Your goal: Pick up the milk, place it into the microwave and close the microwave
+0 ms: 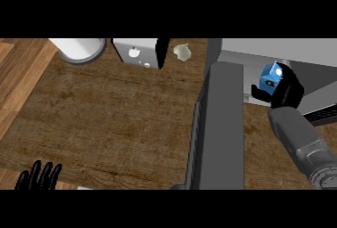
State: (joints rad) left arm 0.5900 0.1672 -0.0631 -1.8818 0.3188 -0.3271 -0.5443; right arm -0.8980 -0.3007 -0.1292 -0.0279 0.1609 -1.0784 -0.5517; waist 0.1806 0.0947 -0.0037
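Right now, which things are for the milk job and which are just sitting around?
For the job: milk carton, held by the right hand; microwave; its open door.
Just sitting around: white round container; white boxy appliance; small pale lump; left hand, resting open at the lower left.

Dim, even light covers the brown wood-grain counter top [99,120], while the white round container at upper left looks brightest.

Dark wooden counter [105,116], bordered by lighter wood [10,75] at left.
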